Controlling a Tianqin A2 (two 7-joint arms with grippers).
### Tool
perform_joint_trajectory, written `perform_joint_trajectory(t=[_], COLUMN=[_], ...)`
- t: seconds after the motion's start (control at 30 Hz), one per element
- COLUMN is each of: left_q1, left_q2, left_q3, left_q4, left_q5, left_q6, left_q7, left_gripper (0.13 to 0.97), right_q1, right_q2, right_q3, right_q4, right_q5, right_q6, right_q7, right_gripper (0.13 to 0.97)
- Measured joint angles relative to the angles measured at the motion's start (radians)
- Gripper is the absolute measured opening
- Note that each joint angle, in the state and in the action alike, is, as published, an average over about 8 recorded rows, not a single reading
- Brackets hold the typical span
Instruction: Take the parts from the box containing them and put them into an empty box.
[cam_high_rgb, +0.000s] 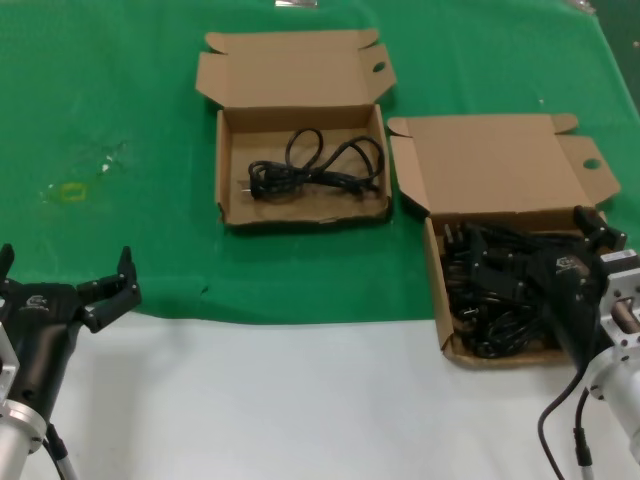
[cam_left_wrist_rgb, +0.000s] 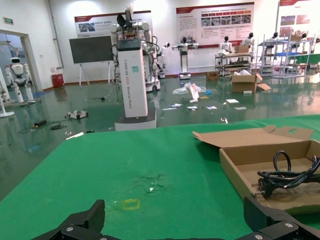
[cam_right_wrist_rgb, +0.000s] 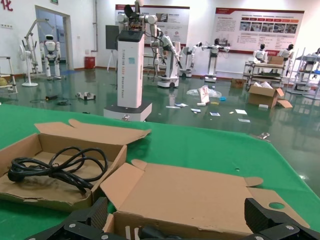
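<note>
Right gripper (cam_high_rgb: 560, 262) sits with jaws spread wide over the power cords (cam_high_rgb: 490, 290) piled in the cardboard box (cam_high_rgb: 437, 290) near the desk's right edge. One cord (cam_high_rgb: 318, 165) lies in the far box (cam_high_rgb: 222, 160). Left gripper (cam_high_rgb: 65, 275) waits at the near-left corner, jaws spread too.

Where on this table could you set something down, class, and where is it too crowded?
Free: the green cloth left of the far box holding one cord, and the white strip between the left gripper and the near box. Crowded: the near box, heaped with cords, right gripper over it; the boxes almost touch.
</note>
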Motion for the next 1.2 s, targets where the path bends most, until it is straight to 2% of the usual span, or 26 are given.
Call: perform_joint_trajectory(t=[1.2], left_q1=[0.000], left_q2=[0.000], left_q3=[0.000], left_q4=[0.000], left_q5=[0.000], left_q6=[0.000], left_q7=[0.000], left_gripper=[0.966], right_q1=[0.000], right_q2=[0.000], right_q3=[0.000], right_q4=[0.000], right_q5=[0.000], right_q6=[0.000], right_q7=[0.000], right_gripper=[0.966])
